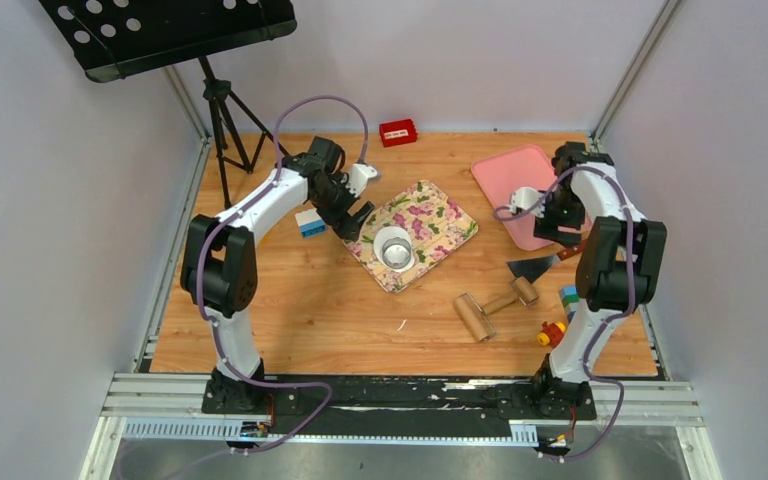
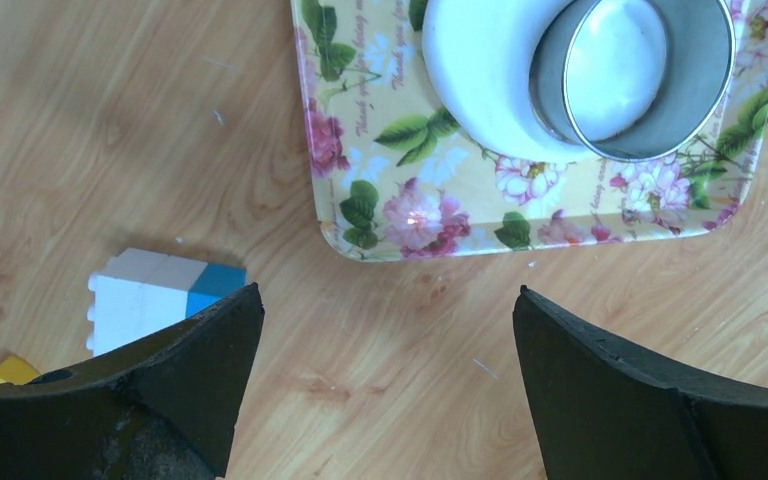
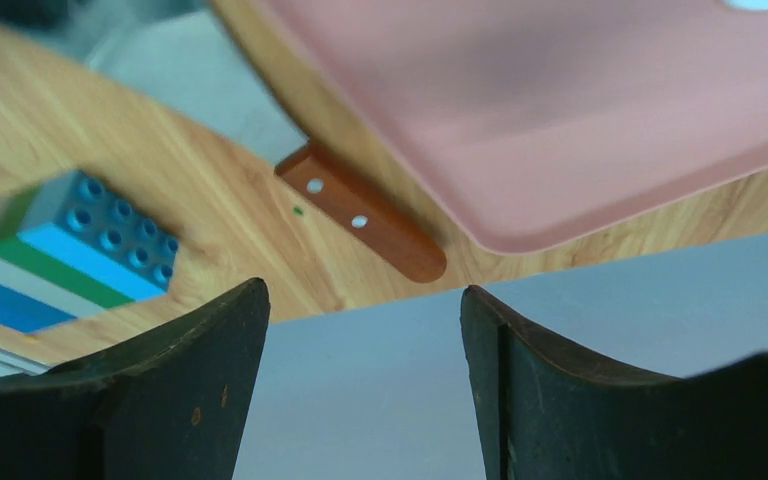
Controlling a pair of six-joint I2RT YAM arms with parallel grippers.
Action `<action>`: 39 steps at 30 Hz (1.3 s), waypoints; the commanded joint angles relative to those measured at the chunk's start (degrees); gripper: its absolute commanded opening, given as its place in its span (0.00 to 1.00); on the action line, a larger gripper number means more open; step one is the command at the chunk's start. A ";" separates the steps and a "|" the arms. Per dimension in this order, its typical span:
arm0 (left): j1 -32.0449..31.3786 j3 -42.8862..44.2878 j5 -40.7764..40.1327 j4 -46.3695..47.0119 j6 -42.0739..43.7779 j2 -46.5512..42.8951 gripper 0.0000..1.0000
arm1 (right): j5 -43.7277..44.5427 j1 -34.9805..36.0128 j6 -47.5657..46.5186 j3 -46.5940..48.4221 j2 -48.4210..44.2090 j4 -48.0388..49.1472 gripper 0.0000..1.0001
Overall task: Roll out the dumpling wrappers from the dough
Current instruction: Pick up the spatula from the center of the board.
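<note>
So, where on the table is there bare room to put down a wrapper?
The widest bare wood lies in front, between the left arm, the floral tray and the rolling pin. A smaller strip lies at the back, between the red box and the pink tray. The right front is crowded: scraper, blocks, rolling pin.

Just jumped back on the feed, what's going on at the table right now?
Neither arm holds anything. The left gripper hangs with its fingers open just short of the floral tray, where the ring cutter sits on the dough. The right gripper is open near the edge of the pink tray, with the knife handle beside that edge. The rolling pin lies free on the table.
</note>
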 commanded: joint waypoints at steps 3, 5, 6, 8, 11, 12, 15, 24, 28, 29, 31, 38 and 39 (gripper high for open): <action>-0.12 -2.25 0.35 1.37 0.38 -5.67 1.00 | -2.32 2.85 48.26 20.07 9.95 -12.25 0.70; -0.12 -2.95 0.45 1.68 -0.07 -6.39 1.00 | -7.61 0.96 58.99 20.98 10.41 -12.12 0.70; -0.12 -3.30 0.55 1.85 -0.15 -6.69 1.00 | -10.77 -0.17 63.54 20.21 9.87 -10.92 0.70; -0.12 -3.85 0.69 2.14 -0.28 -7.42 1.00 | -14.11 -2.39 70.23 17.35 7.53 -7.31 0.71; -0.12 -4.32 0.70 2.50 -0.19 -8.58 1.00 | -12.80 -3.76 78.41 10.15 2.68 1.19 0.71; -0.12 -4.50 0.90 2.50 -0.10 -8.96 1.00 | -12.05 -4.03 80.38 8.23 1.45 3.02 0.71; -0.15 -5.26 1.57 3.22 0.29 -10.08 1.00 | -8.98 -4.87 84.81 4.47 -0.03 7.58 0.71; -0.21 -3.23 2.03 3.20 1.93 -8.50 1.00 | 1.06 -9.17 94.18 4.33 6.09 10.89 0.71; -0.49 -1.85 2.07 2.61 1.94 -7.67 1.00 | 1.97 -9.83 95.85 4.09 7.58 11.37 0.71; -0.65 -1.77 1.96 2.59 1.93 -7.68 1.00 | 1.81 -9.83 96.21 3.91 7.61 11.57 0.71; -0.94 -1.81 1.96 2.56 1.76 -7.87 1.00 | 1.42 -9.64 96.65 3.37 7.75 12.03 0.71; -1.94 -2.07 0.84 1.71 1.75 -8.91 1.00 | 3.32 -8.06 97.17 3.28 9.66 12.24 0.69; -2.05 -2.03 0.66 1.60 1.84 -9.05 1.00 | 3.86 -7.64 97.04 3.19 9.92 12.30 0.69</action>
